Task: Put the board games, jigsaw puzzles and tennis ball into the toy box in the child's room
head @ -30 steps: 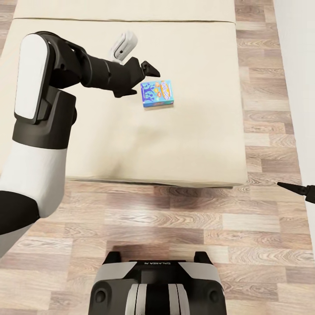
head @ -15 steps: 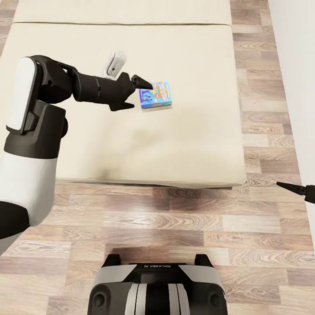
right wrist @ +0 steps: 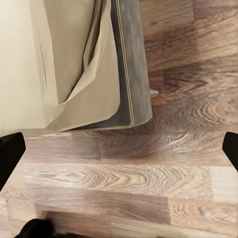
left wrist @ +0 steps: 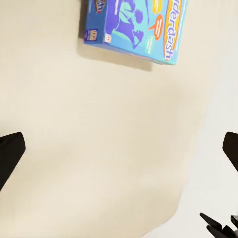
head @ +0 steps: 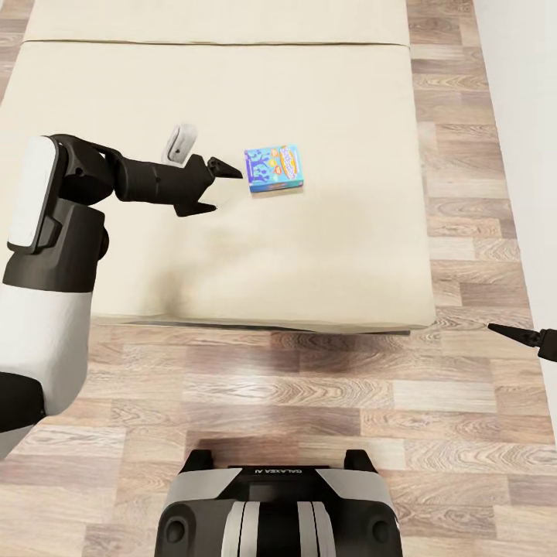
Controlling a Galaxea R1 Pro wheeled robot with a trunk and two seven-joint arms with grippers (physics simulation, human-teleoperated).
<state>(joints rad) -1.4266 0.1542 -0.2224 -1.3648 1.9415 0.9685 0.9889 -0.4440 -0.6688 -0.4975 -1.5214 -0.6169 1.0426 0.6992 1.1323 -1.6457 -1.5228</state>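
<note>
You are standing at the foot of the bed (head: pixel 232 255) and nothing is in hand yet, so judging from here the task is sitting near its start: only 1 board game (head: pixel 274 169) is showing, and it is lying flat on the cream cover, face up, at about 12 o'clock from your base (head: pixel 278 510). Neither the toy box nor the table is appearing in these pictures, so you cannot be counting anything as delivered.

Working from the left, your left arm is reaching out across the mattress roughly level, forearm pointing toward 3 o'clock, with the white elbow housing sitting at about 9 o'clock in the head view. The left gripper (head: pixel 220 186) is hovering just beside the box, at the box's 9 o'clock, apart from it and not touching. Its jaws are spread wide and holding nothing; in the left wrist view the 2 dark fingertips (left wrist: pixel 10 156) are sitting at opposite edges with bare bedding between them, and the blue box (left wrist: pixel 136 27) is lying ahead of the fingers, not between them.

On the far right, the right gripper (head: pixel 526 336) is hanging low over the wooden floor (head: pixel 309 387) at about 3 o'clock, well apart from the bed. Its fingers are likewise parted and carrying nothing, with the bed's corner and floorboards showing between them in the right wrist view.
</note>
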